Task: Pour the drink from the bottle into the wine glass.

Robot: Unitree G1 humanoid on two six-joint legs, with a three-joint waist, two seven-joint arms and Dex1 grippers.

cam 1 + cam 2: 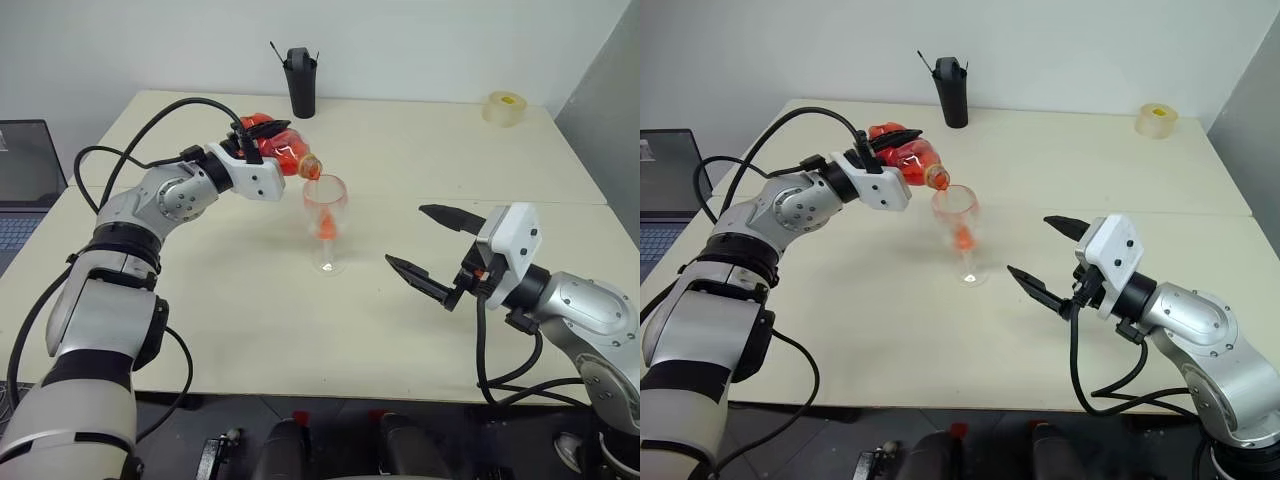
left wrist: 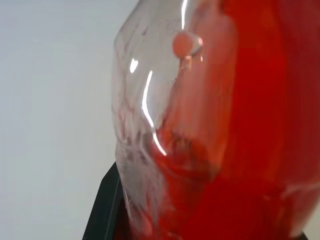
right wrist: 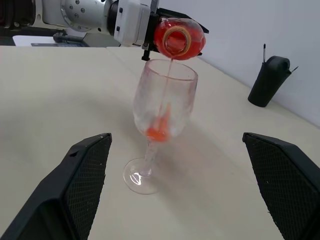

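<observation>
Nearest, the right gripper (image 1: pixel 430 243) is held wide open and empty beside the wine glass (image 1: pixel 326 225), over whose rim the bottle (image 1: pixel 282 152), clamped in the left gripper (image 1: pixel 252 137), is tipped mouth-down, pouring the drink (image 3: pixel 159 131).

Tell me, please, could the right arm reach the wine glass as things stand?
Probably yes. The right gripper is open and faces the wine glass across bare table; only the bottle, held by the left gripper, tips over its rim.
</observation>
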